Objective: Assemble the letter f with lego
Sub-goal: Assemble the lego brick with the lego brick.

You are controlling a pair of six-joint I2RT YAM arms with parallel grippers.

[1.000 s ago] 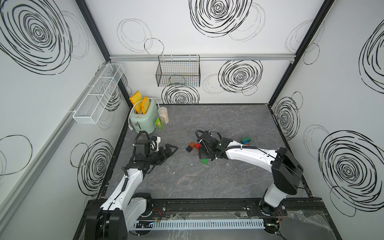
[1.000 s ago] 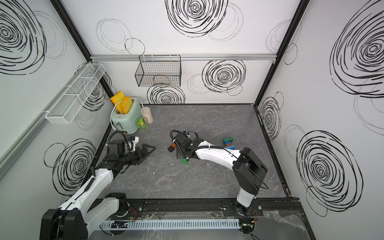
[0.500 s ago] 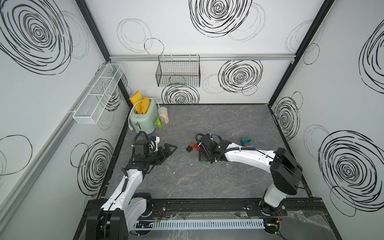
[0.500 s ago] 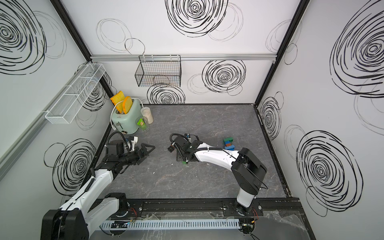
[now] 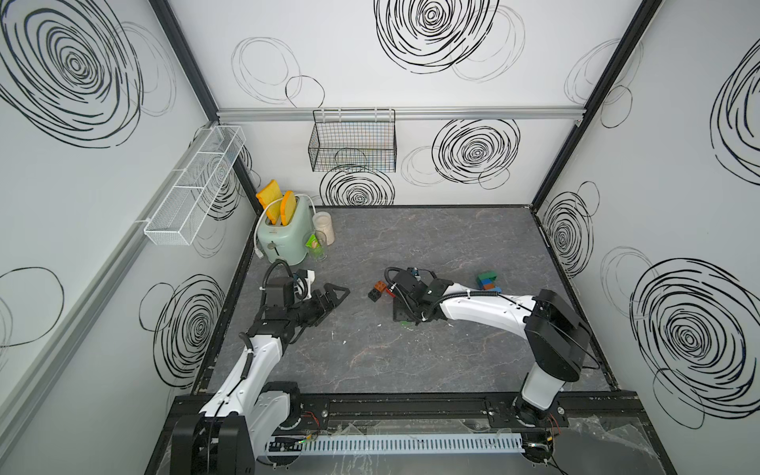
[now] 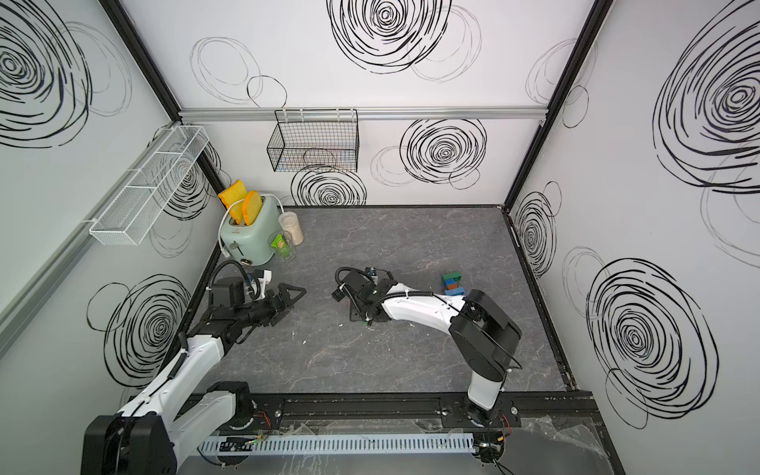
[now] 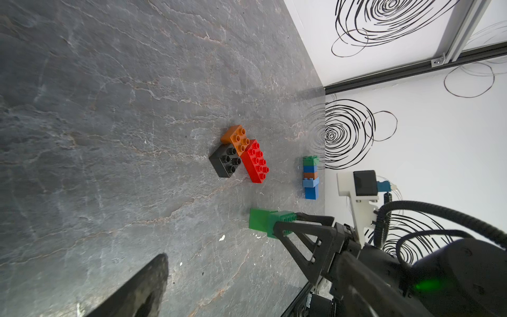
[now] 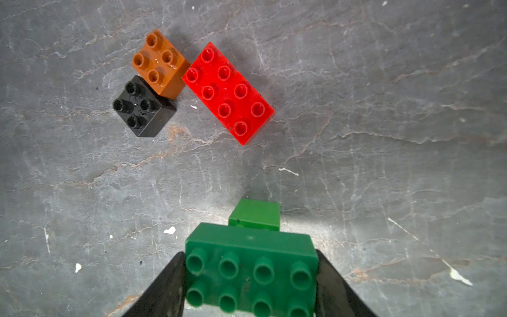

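Progress check on the F: early-to-middle, I'd say, nothing reads as a letter yet. Reading a top view as a clock face centred on the table (image 5: 411, 370), a joined stack (image 5: 487, 280) of green, blue, orange and light blue bricks sits out at about 2 o'clock near the wall, maybe the stem. The red brick (image 8: 227, 93), orange brick (image 8: 159, 63) and black brick (image 8: 142, 107) are loose just left of the centre; orange touches both black and red, but none look clicked together. The right gripper (image 8: 251, 274) is clamped across the short ends of a dark green brick (image 8: 249, 241), with a lighter green brick (image 8: 255, 215) stuck to its far side, so that pair is done too. From that gripper the loose trio lies at roughly 11 o'clock, near but clearly apart, and the stack at 2 o'clock, further off. Can't tell if the green pair touches the table. The left gripper (image 5: 331, 302) is spread wide and empty over at 9 o'clock. Still left, as I see it: joining all these pieces into the F.
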